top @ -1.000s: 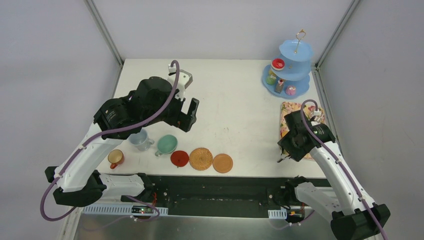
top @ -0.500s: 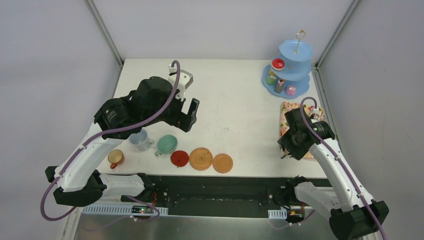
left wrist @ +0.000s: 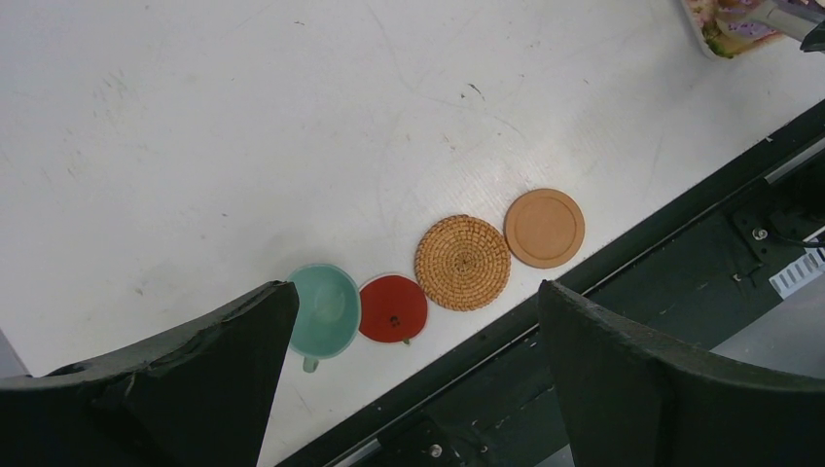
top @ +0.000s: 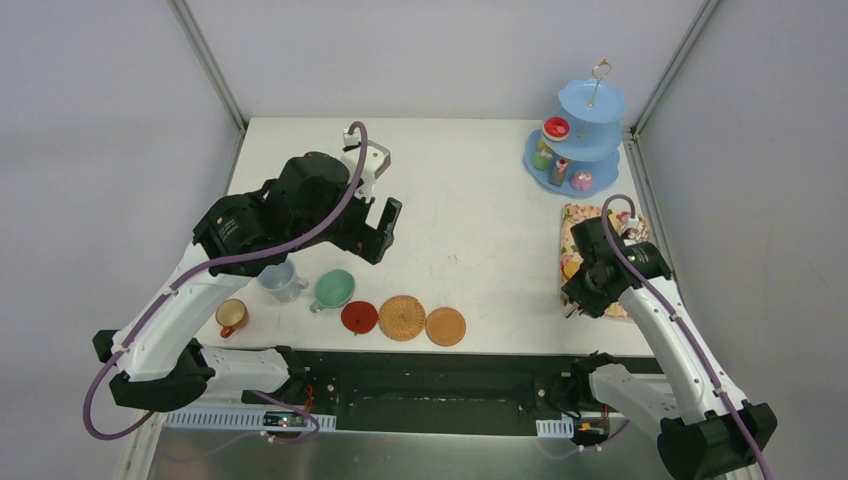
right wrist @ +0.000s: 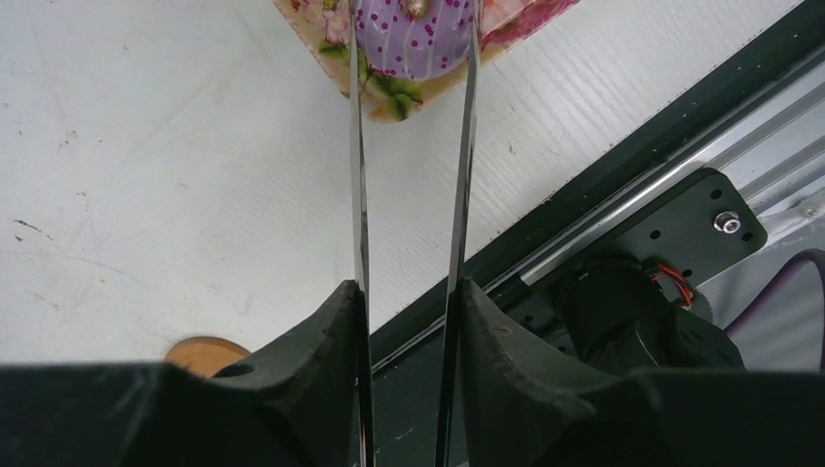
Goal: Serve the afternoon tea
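Nudged slightly to the right, my right gripper (right wrist: 407, 292) is clamped on the tongs (right wrist: 357, 195), whose tips flank a purple donut (right wrist: 413, 39) on the floral tray (right wrist: 387, 99) (contact unclear). My left gripper (left wrist: 413, 292) hangs wide open, empty, above the woven coaster (left wrist: 463, 263).

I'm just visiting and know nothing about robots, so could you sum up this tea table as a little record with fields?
Left fingers: open, holding nothing
Right fingers: shut on metal tongs
Purple donut: on floral tray, between the tong blades
Cups: orange cup, grey-blue cup, mint cup, near left, none on a coaster
Coasters: red coaster, woven coaster, tan coaster, in a row by the near edge
Light-blue stand: far right, treats on its tiers
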You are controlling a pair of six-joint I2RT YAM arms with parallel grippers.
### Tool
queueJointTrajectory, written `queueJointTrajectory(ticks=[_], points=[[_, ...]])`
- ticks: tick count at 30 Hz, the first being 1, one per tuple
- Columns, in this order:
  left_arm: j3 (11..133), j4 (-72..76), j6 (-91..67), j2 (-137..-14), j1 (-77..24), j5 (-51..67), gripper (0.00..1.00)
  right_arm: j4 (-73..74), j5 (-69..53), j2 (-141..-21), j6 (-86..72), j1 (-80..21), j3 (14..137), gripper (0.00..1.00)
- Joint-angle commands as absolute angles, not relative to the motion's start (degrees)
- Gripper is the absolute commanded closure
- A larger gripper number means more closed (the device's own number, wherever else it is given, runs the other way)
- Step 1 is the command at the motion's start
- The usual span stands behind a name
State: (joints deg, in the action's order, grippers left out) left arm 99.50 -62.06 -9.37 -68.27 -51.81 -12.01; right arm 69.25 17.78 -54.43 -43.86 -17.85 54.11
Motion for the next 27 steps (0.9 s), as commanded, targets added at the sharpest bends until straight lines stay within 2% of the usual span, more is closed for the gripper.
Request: queueJointTrajectory(ticks=[1, 5, 11, 17, 27], points=[[100.8, -62.2, -7.7, -68.7, -52.3, -11.3, 0.00, 73.3, 21.2, -54.5, -42.0, -17.5, 60.3, 0.68], [100.6, -61.9, -7.6, -68.7, -52.3, -11.2, 0.00, 74.1, 23.6, -54.2, -38.8, -17.6, 65.4, 0.73], [100.6, -61.9, -7.4, -68.6, -52.3, -11.5, 0.00, 69.0, 25.1, -57.4, -31.1, -17.5, 75.0, 0.72], [100.6, -62.0, -6.9, -68.2, -52.3, -12.4, 0.00, 59.2, 25.3, -70.0, -27.0, -16.1, 83.8, 0.72], [99.5, -62.0, -6.6, -65.9, -52.2, -15.7, 0.00, 56.5, 19.2, -91.4, -21.6, -11.6, 103.5, 0.73]])
